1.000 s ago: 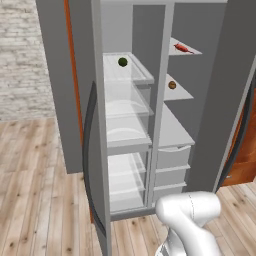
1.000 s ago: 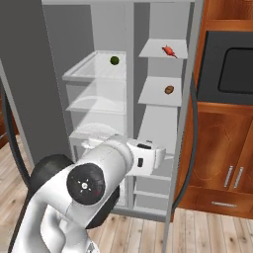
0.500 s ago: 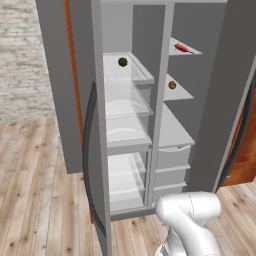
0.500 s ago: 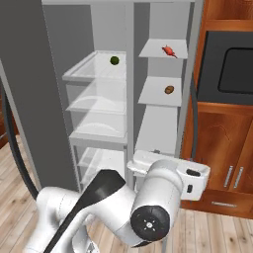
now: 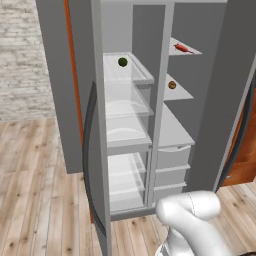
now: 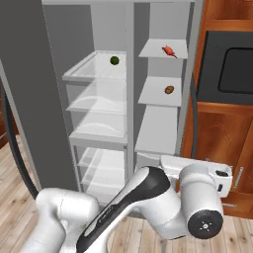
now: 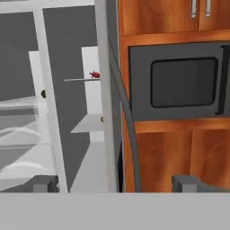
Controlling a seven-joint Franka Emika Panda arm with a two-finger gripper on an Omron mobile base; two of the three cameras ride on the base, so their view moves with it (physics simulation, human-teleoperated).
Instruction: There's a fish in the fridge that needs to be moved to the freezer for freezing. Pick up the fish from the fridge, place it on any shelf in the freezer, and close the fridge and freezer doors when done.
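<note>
Fish [image 6: 169, 50] sat on top opaque shelf [image 6: 165, 49] of the narrow freezer [image 6: 163, 94] section. Gripper [image 7: 114, 183] fingers spread wide, empty. Risk: both doors open, right door [image 7: 108, 90] edge near hand, could clip it.

Green ball [image 5: 122, 62] sits on the top glass shelf, toward the back. Brown round item [image 6: 169, 90] is on the narrow slab at its 4 o'clock in the right base view. Built-in microwave [image 7: 179, 86], dark glass front, is set in orange-brown wood cabinets [image 6: 220, 133]. Wood plank floor [image 5: 40, 180] below; pale brick wall [image 5: 22, 60] at 9 o'clock in the left base view.
</note>
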